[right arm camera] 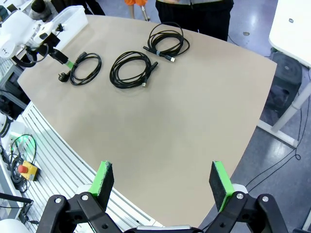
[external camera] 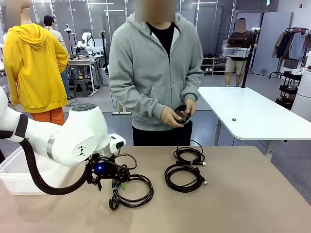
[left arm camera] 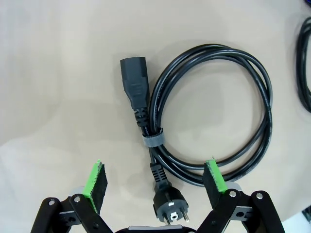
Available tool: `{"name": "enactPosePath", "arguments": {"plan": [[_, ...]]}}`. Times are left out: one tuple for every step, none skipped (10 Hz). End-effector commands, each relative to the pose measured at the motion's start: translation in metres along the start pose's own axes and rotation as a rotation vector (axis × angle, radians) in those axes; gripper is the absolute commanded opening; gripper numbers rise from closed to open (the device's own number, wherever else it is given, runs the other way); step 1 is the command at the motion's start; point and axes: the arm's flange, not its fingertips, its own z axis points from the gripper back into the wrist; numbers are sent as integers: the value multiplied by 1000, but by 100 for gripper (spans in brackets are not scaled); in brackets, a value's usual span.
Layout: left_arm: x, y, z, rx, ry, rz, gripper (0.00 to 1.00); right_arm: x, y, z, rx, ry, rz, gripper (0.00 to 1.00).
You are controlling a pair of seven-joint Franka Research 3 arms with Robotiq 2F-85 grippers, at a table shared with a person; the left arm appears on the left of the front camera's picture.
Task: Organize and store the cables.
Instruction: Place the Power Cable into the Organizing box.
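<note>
The left pincer (left arm camera: 154, 171) is wide open over a coiled black cable (left arm camera: 265, 111) on the worktop (left arm camera: 58, 97). The right pincer (right arm camera: 161, 170) is wide open too, holding nothing.

lower left of the frame: glossy white left arm (external camera: 77, 138) with a thick black hose (external camera: 34, 177), black left gripper (left arm camera: 154, 165) with a blue light (external camera: 99, 168) and green pads (left arm camera: 95, 179).

Black power cord (left arm camera: 153, 141) lies coiled and strapped, table's (external camera: 252, 194) left; larger coil (external camera: 184, 187) flat mid-table, smaller coil (external camera: 187, 156) just behind.
</note>
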Motion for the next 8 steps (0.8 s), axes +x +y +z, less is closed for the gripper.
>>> {"name": "enactPosePath", "arguments": {"plan": [[11,-9,-8,35,18,60,100,0,-1,0,7,-5,17,100],[13,-10,-13,44,25,68,100,0,-1,0,7,-5,17,100],[14,-11,-16,64,28,70,100,0,-1,0,7,-5,17,100],[15,-11,-20,63,36,74,100,0,-1,0,7,-5,17,100],[15,-11,-21,63,35,85,100,0,-1,0,7,-5,17,100],[17,-10,-23,80,23,98,81,0,-1,0,7,-5,17,100],[17,-11,-26,87,29,98,46,0,-1,0,7,-5,17,100],[17,-14,-29,92,40,95,22,0,-1,0,7,-5,17,100]]}}
